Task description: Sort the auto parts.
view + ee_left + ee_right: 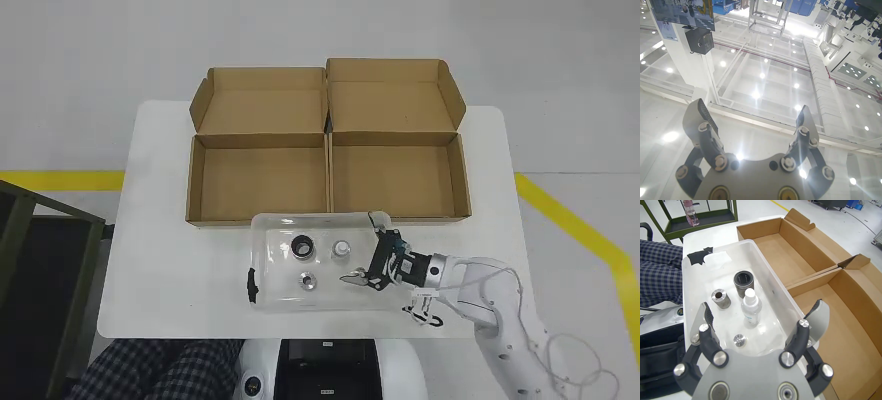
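Note:
A clear plastic bin (270, 225) (772, 279) stands at the table's front. In it are a black-and-steel linear bearing (303, 245) (744, 281), a steel sleeve with a bore (307, 280) (721, 298), a small spray bottle (342, 247) (751, 308) and a small knurled metal disc (740, 340). My right gripper (365, 252) (762, 305) hangs open over the bin's right end, just above the disc and bottle, holding nothing. My left gripper (752, 106) is open and empty, pointing up at the ceiling.
Two open, empty cardboard boxes (258, 180) (398, 180) sit side by side right behind the bin, seen again as the far box (791, 256) and near box (848, 323). Black tape (698, 256) marks the bin's left end. A green cart (40, 280) stands left of the table.

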Controlling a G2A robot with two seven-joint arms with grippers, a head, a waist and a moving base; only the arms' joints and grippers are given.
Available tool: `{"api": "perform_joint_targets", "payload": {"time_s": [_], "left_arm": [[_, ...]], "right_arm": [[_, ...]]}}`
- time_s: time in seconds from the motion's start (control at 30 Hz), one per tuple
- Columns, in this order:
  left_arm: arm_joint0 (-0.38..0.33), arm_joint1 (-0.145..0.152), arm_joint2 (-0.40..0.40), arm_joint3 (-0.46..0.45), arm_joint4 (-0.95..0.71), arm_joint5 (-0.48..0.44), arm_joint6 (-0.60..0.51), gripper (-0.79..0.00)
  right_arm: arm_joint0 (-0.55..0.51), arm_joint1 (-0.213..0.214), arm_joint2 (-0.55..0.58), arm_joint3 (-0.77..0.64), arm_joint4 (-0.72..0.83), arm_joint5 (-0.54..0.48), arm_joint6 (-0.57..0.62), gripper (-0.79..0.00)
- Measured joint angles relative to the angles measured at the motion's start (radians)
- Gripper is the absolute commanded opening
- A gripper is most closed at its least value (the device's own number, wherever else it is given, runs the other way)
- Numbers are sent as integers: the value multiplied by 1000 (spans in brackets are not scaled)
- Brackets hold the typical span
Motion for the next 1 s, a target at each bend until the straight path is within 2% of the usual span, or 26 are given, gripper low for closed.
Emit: {"api": "perform_joint_targets", "payload": {"time_s": [0.4,0.5,0.53,0.6,0.73,1.0], "left_arm": [[0,0,0,0,0,0,0,0],[0,0,0,0,0,0,0,0],[0,0,0,0,0,0,0,0],[0,0,0,0,0,0,0,0],[0,0,0,0,0,0,0,0],[0,0,0,0,0,0,0,0]], "right_arm": [[50,-1,-65,57,-1,29,34,0],[58,-1,-77,65,-4,36,39,-129],[60,-1,-80,68,-4,38,40,-135],[66,0,-85,76,-4,42,43,-240],[76,0,-94,91,1,48,52,-215],[92,1,-114,113,10,60,68,-243]]}}
